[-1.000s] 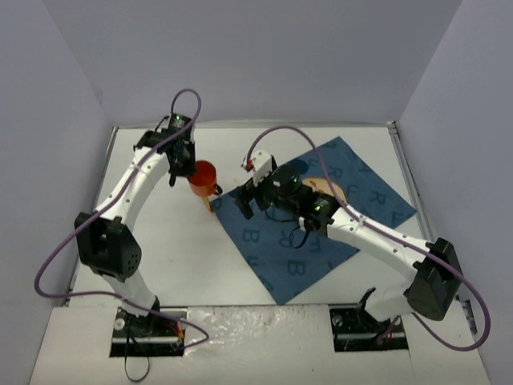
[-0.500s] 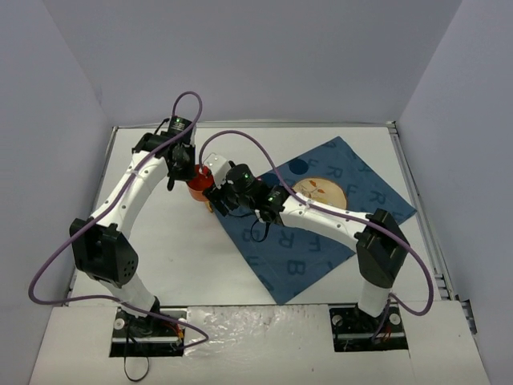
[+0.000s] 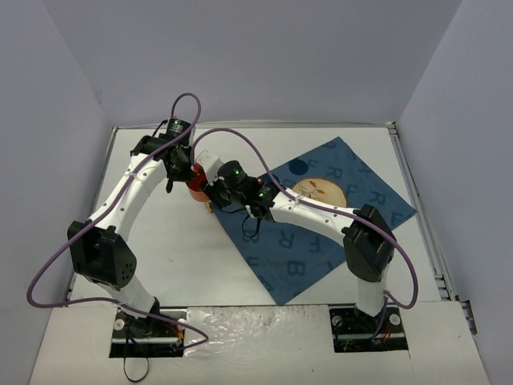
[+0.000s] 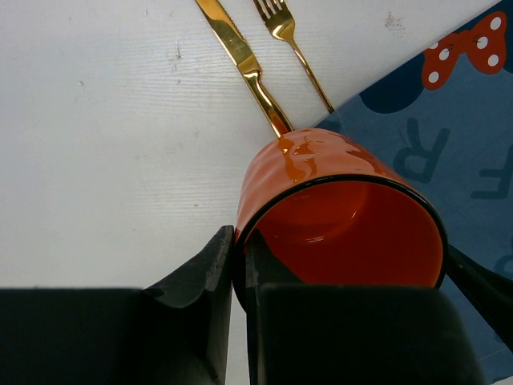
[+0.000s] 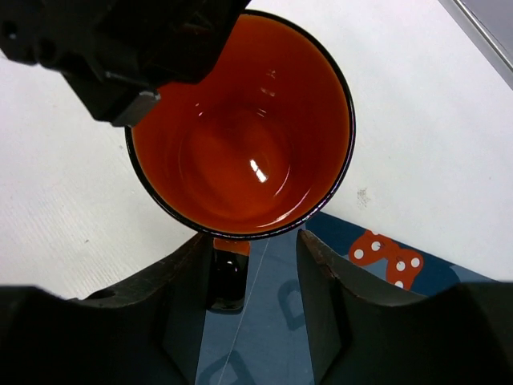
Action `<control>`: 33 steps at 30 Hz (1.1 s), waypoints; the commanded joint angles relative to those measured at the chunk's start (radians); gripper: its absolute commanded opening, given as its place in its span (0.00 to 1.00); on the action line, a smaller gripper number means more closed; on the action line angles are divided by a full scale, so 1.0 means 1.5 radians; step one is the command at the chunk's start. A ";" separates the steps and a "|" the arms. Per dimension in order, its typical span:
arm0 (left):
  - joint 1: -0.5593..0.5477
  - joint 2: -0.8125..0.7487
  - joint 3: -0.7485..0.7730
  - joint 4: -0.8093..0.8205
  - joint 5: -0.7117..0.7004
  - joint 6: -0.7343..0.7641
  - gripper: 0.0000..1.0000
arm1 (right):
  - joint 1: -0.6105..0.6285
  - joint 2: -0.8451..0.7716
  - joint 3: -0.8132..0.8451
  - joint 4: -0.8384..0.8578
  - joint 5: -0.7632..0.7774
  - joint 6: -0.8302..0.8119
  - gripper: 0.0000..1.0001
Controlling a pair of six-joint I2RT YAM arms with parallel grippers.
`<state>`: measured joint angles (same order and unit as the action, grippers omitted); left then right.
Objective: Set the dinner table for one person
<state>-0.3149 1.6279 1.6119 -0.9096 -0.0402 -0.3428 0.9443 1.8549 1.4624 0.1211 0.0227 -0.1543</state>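
Note:
An orange mug (image 3: pixel 195 183) hangs above the white dinner table (image 3: pixel 176 249), at the left corner of the blue letter-printed cloth (image 3: pixel 321 233). My left gripper (image 3: pixel 183 172) is shut on the mug's rim (image 4: pixel 240 237), one finger inside and one outside. From the right, my right gripper (image 3: pixel 207 186) reaches in to the mug's side. Its jaws stand apart on either side of the mug's dark handle (image 5: pixel 228 273), which lies close against the left finger while the right finger stays clear of it.
A gold knife (image 4: pixel 240 60) and a gold fork (image 4: pixel 292 48) lie side by side on the table beyond the mug, at the cloth's edge. A round tan plate (image 3: pixel 321 191) rests on the cloth. Grey walls close in the table.
My right arm has swung left from the cloth to the mug, and its jaws have narrowed around the handle. The left gripper has kept its hold on the rim.

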 commanded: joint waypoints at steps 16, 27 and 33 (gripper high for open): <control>0.018 -0.073 -0.006 0.064 0.039 -0.006 0.33 | 0.000 -0.025 0.014 0.043 0.056 -0.012 0.00; 0.153 -0.155 -0.091 0.160 0.125 -0.033 0.87 | -0.103 -0.129 -0.110 0.052 -0.005 -0.082 0.00; 0.183 -0.178 -0.115 0.181 0.108 -0.016 0.97 | -0.262 -0.182 -0.126 0.059 -0.131 -0.159 0.00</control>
<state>-0.0548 1.4118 1.4349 -0.7243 0.1149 -0.3782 0.6907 1.7237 1.2311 0.0608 -0.0809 -0.2914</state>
